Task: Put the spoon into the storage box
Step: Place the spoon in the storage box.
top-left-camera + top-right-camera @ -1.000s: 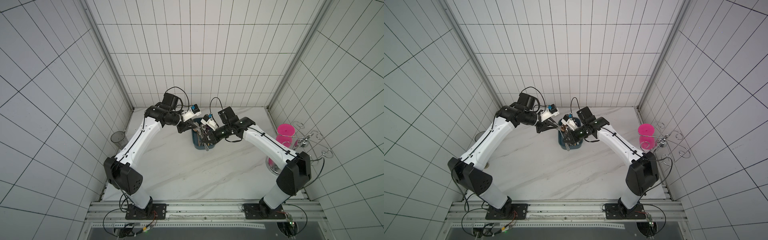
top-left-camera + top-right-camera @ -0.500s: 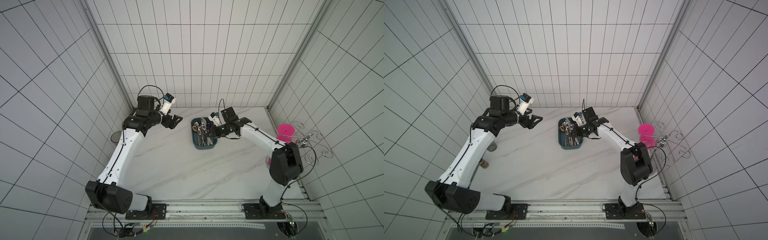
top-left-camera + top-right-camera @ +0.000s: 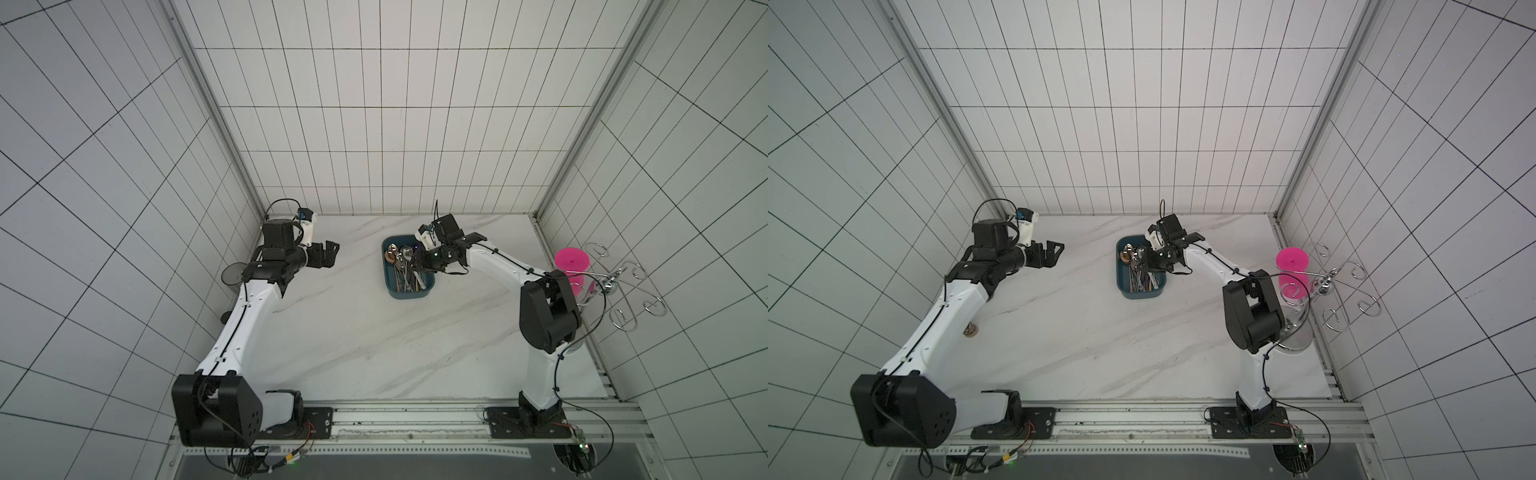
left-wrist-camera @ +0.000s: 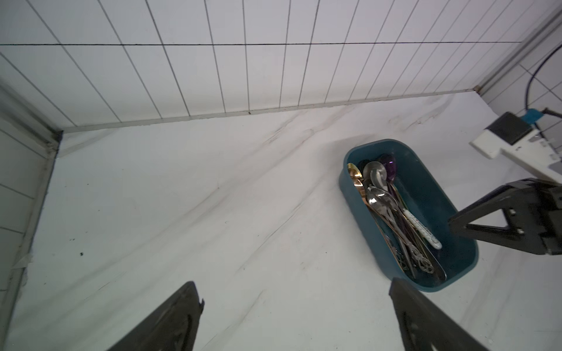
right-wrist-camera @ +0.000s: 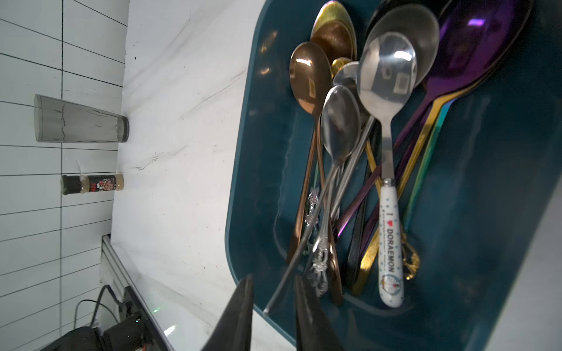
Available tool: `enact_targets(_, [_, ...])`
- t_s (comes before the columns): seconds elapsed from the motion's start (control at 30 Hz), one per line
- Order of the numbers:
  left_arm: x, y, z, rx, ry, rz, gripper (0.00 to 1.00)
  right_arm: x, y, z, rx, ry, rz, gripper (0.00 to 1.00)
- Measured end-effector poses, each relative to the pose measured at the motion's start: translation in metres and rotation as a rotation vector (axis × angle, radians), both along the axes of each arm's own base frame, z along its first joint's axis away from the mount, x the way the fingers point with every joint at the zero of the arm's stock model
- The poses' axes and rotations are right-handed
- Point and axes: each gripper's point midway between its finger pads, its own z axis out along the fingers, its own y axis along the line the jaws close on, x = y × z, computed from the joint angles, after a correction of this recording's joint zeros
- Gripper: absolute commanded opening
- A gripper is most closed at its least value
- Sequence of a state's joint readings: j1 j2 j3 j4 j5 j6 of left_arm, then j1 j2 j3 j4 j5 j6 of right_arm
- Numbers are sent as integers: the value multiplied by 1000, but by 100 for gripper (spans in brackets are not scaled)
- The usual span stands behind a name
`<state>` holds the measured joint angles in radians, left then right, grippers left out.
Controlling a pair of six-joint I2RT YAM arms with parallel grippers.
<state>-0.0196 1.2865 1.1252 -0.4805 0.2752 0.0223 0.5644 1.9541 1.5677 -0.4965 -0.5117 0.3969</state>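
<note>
The left fingers (image 4: 170,322) gape wide, empty; right fingers (image 5: 237,313) slightly parted astride a silver spoon (image 5: 339,121) in the storage box (image 5: 261,152)

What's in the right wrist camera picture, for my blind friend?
A dark teal storage box holds a heap of silver, gold and purple spoons. The right gripper hovers at its edge, open around one thin silver handle. A grey tumbler stands by the wall.
</note>
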Motion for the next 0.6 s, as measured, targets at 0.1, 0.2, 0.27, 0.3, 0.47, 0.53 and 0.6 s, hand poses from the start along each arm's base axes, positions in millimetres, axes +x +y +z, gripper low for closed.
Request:
enact_targets(0.1, [6, 16, -11, 15, -8, 103, 98, 7, -3, 3, -14, -26, -16, 41])
enact_targets(0.2, [10, 28, -20, 23, -18, 178, 98, 12, -10, 4, -43, -53, -33, 45])
enact_targets(0.27, [12, 33, -25, 23, -33, 212, 98, 16, -19, 9, -73, -88, -46, 50])
enact_targets(0.3, [13, 34, -27, 25, -39, 222, 98, 17, -23, 13, -84, -104, -50, 51])
enact_targets(0.47, [16, 40, -46, 38, -73, 249, 98, 21, -51, 55, -148, -270, -84, 64])
enact_targets(0.53, [15, 42, -59, 46, -76, 257, 98, 19, -65, 70, -181, -336, -97, 70])
enact_targets(0.6, [12, 44, -74, 53, -69, 268, 98, 17, -78, 79, -228, -397, -108, 75])
